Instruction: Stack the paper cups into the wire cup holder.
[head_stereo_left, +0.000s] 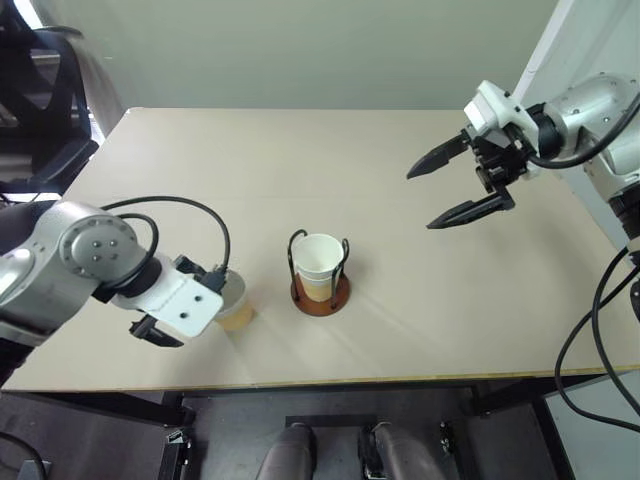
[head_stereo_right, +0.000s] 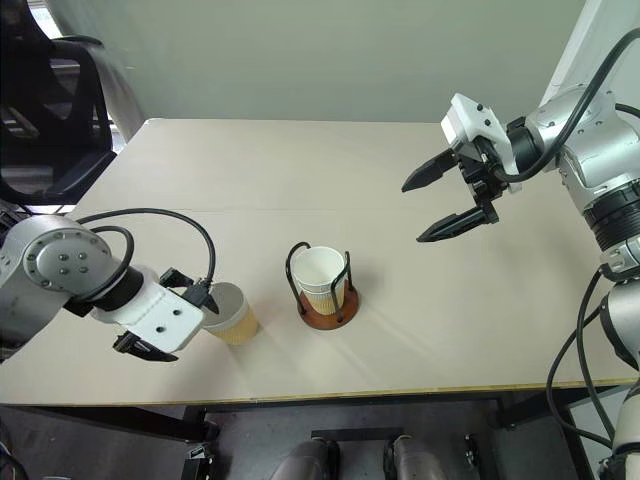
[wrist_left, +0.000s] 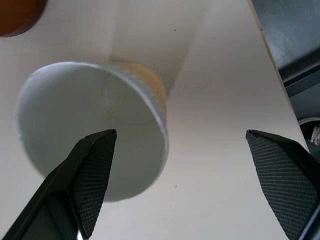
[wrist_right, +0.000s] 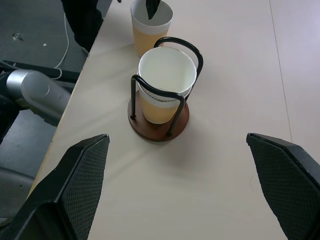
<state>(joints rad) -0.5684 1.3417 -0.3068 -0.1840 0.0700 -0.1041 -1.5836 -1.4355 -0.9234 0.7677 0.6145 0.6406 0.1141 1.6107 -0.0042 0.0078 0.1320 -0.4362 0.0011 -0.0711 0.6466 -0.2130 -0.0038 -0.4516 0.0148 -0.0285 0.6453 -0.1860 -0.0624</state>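
Left pincer (wrist_left: 175, 165) hangs over a loose paper cup (head_stereo_right: 232, 313) near the desk's (head_stereo_left: 400, 160) front edge, fingers spread; one fingertip (wrist_left: 97, 170) sits inside the rim, the other outside it. Cup stands upright, apart from the wire cup holder (head_stereo_left: 320, 290), on its left. Holder carries nested paper cups (wrist_right: 165, 82) at mid-desk. Right pincer (head_stereo_left: 455, 185) raised above desk, spread wide, empty.

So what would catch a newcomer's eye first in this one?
Probably the wire cup holder near the table's front edge, with paper cups already nested in it. Just to its left, the left gripper is open over a loose paper cup, one finger dipping inside the rim. The right gripper hangs open above the table, off to the right.
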